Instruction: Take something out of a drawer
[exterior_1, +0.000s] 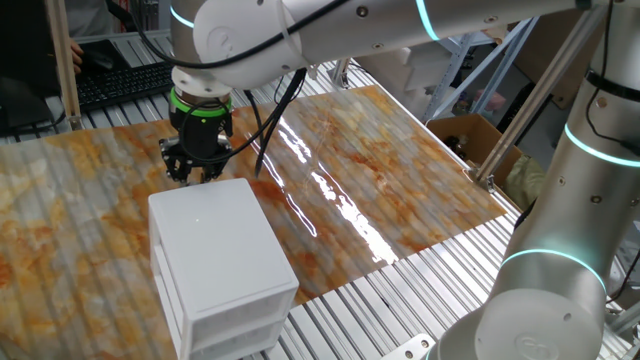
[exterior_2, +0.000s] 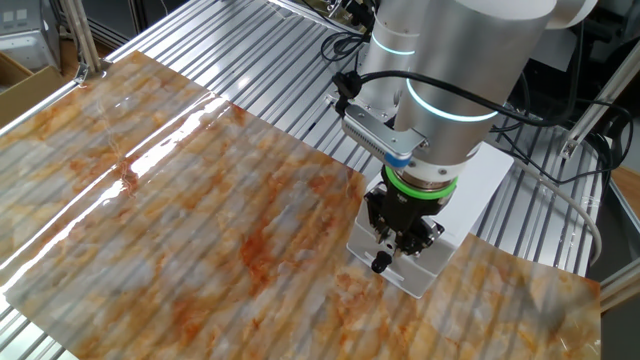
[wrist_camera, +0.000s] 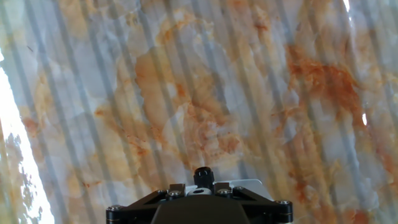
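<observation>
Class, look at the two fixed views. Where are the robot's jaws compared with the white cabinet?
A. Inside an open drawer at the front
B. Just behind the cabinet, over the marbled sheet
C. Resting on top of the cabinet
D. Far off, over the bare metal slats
B: the gripper hangs just past the rear edge of the cabinet, above the marbled sheet; both drawers look shut.

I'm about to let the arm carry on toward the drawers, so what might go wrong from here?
The gripper hangs close behind the white cabinet, so coming down it may hit the top. Both drawers look closed and face away from the gripper, so it must travel round. A careless pull might drag the cabinet across the glossy sheet.
</observation>
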